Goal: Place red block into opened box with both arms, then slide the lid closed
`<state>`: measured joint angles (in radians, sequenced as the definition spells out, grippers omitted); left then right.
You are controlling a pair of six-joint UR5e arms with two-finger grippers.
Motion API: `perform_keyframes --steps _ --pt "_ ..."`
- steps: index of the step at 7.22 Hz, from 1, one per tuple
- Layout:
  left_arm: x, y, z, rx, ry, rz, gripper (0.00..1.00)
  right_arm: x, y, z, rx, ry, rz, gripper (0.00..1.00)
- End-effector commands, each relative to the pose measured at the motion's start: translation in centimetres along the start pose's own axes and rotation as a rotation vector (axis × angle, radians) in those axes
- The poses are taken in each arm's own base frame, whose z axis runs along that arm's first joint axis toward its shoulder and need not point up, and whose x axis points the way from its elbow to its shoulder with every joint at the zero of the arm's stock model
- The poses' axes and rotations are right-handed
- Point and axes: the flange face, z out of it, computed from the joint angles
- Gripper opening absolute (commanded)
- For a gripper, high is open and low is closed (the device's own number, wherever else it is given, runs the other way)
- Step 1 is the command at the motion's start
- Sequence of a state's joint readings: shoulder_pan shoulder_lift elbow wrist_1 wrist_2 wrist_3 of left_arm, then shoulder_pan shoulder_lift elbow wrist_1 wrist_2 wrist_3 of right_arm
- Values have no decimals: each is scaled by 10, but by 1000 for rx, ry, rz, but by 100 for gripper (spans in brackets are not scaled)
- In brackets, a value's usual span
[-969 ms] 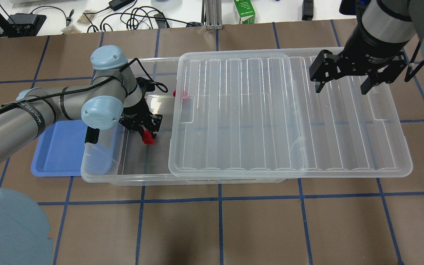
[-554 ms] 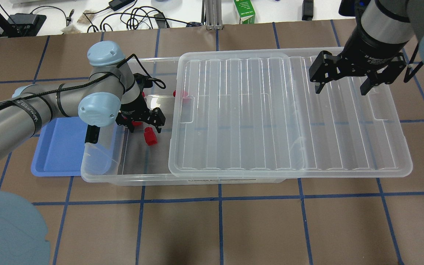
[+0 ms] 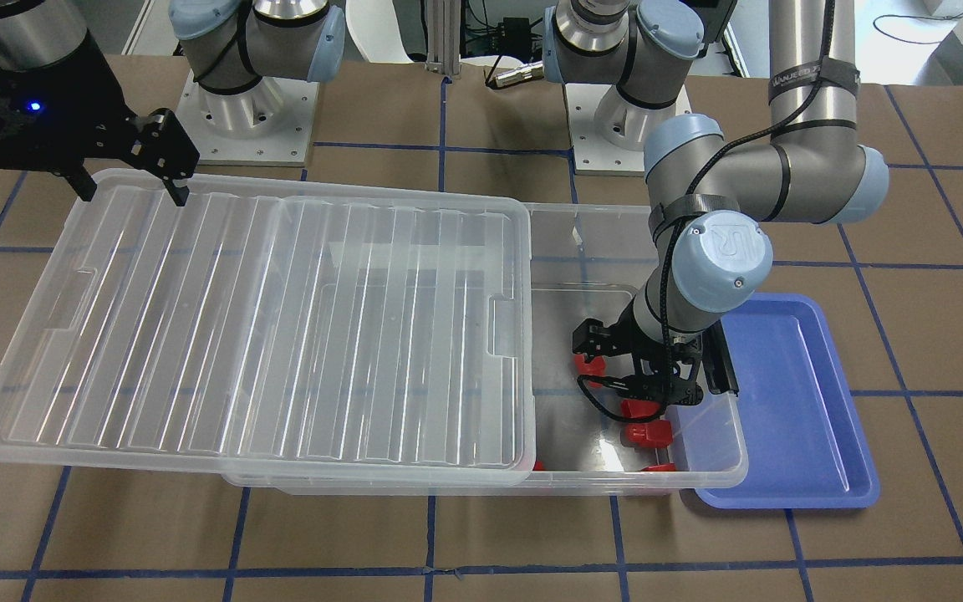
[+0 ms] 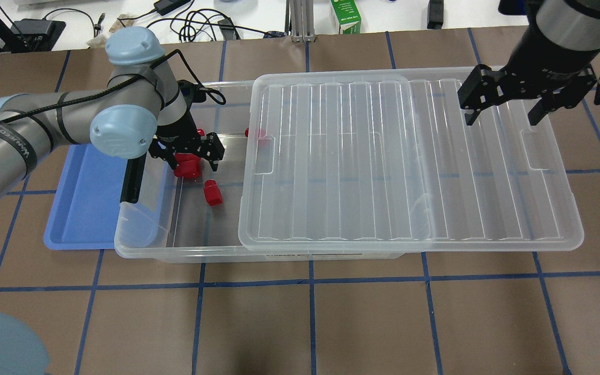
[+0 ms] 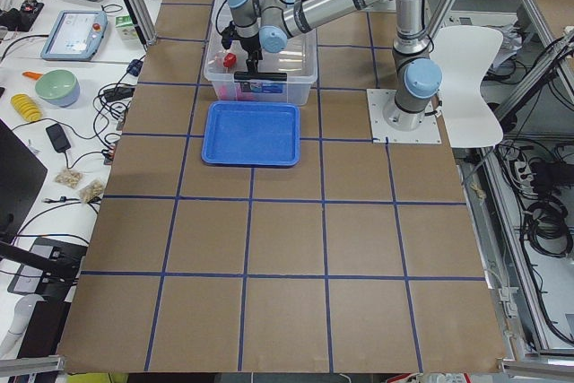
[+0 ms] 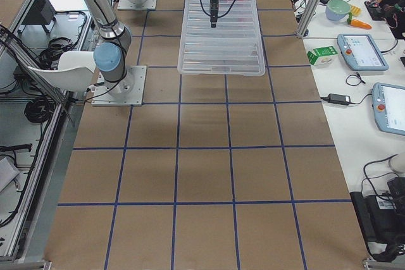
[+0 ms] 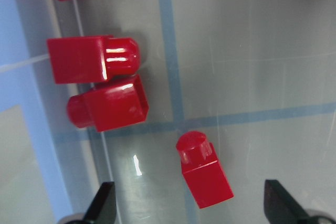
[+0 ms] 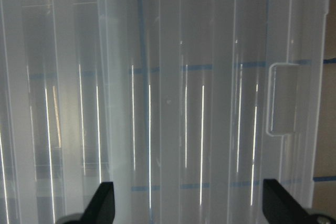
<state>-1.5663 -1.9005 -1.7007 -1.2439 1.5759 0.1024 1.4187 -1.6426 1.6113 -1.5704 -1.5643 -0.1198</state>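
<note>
The red block lies on its side on the floor of the box, in the uncovered left end and just beside the lid's left edge. It is free of my left gripper, which has risen well above the box floor, fingers spread wide with nothing between them, over two other red pieces. My right gripper, also wide open, hovers over the far right part of the lid, which covers most of the box and overhangs its right end. I judge the placing done and the slide next. If I push the lid left while my left gripper sits in the box, the lid's edge will hit it. A push from one corner could skew the lid and jam it on the rim.
</note>
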Motion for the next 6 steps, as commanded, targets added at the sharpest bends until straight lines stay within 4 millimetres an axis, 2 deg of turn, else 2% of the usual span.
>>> perform_keyframes --steps 1,3,4,5,6 --pt "-12 -4 -67 54 -14 -17 100 74 -8 -11 16 14 -121 100" --pt "-9 4 -111 65 0 -18 100 163 -2 -15 28 17 -221 100" --pt "-6 19 -128 59 1 -17 100 202 6 -7 16 13 -229 100" --pt "-4 36 -143 49 -2 -15 100 217 3 19 -21 -8 -209 100" --pt "1 53 -168 95 -4 -11 100 223 -6 49 -30 -19 -208 100"
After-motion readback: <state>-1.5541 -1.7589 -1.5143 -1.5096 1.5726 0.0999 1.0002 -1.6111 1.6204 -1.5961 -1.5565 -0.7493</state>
